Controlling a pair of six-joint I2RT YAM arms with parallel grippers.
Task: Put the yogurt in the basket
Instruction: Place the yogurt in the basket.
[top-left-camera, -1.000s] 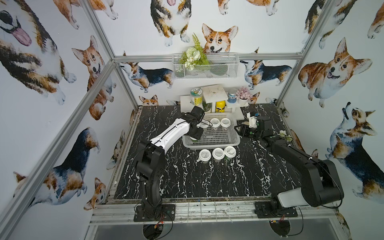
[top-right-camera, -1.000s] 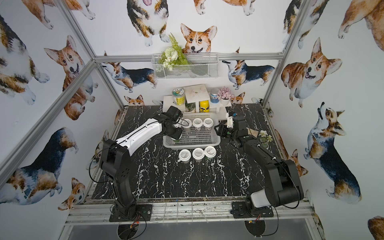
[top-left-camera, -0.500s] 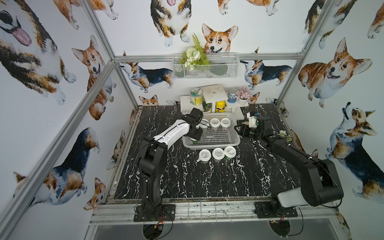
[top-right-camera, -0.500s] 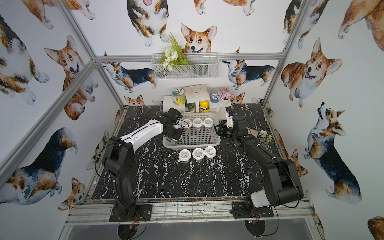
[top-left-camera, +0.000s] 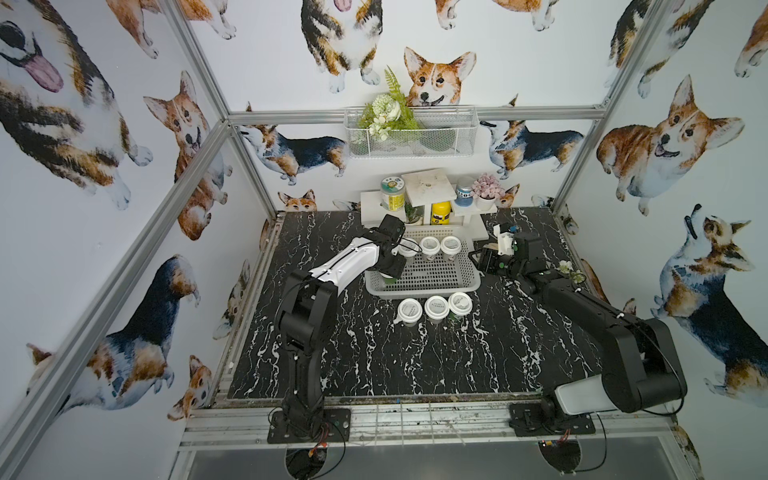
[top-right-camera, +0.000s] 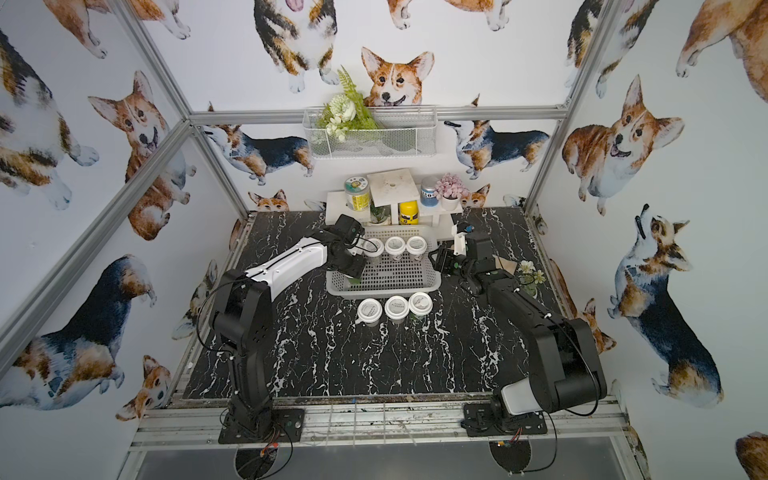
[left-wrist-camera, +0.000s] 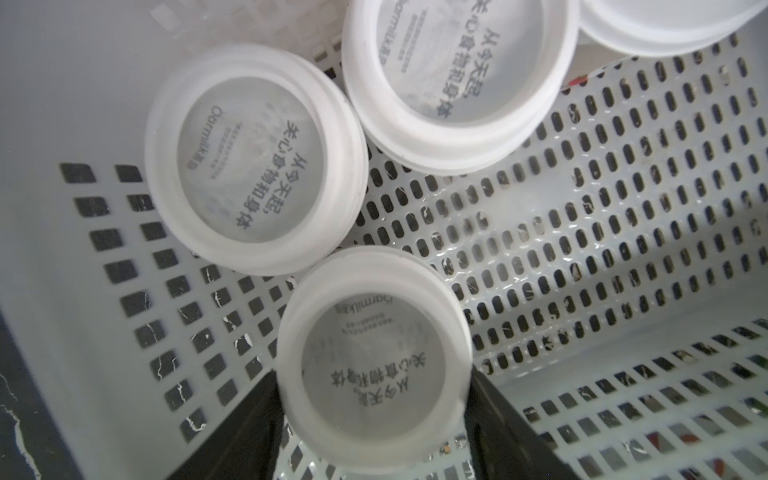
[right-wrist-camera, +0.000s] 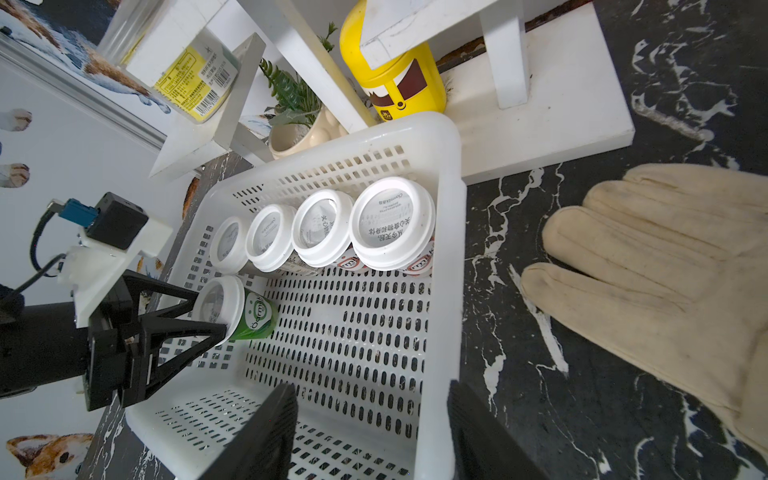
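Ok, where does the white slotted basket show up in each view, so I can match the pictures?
In a top view: white slotted basket on the table, toward the back, between the arms.
In a top view: same place.
Left wrist: fills the picture, seen from inside.
Right wrist: centre, seen from one end.
Shared landmark: the row of yogurt cups along its far wall.

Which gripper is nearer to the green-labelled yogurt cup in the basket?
Left. The left gripper flanks the cup; the right gripper is at the opposite end of the basket.
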